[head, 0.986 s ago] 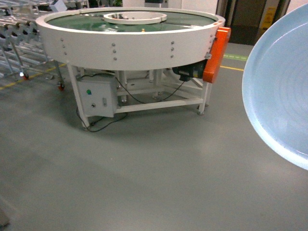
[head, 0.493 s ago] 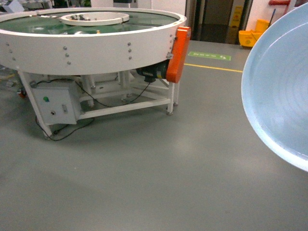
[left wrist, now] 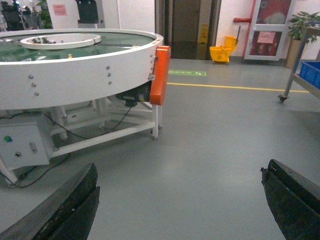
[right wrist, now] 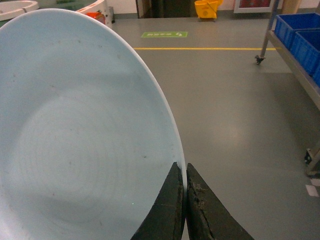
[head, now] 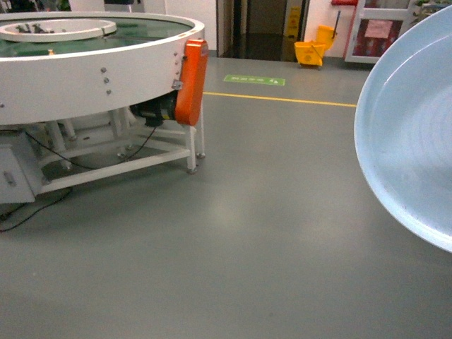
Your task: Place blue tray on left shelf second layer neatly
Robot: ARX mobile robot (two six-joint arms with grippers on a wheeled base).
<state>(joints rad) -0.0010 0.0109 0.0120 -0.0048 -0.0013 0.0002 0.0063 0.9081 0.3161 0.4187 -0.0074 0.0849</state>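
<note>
A: Biggest thing out there is the round white conveyor table point(head: 85, 67), green top, orange motor guard point(head: 191, 81) bolted to its rim, a grey control box point(left wrist: 22, 145) hung under it.

B: And the blue tray point(right wrist: 80, 130)?

A: Off the floor, well right of that table, carried on edge. The right gripper point(right wrist: 186, 192) has its two fingers pinching the tray's rim.

B: The other arm?

A: The left gripper point(left wrist: 180, 200) hangs low beside the table, fingers spread wide, nothing between them.

B: Farther out?

A: A steel shelf point(right wrist: 295, 55) with blue crates point(right wrist: 300, 25), far right of the table. Beyond the table, a yellow mop bucket point(head: 314, 53).
</note>
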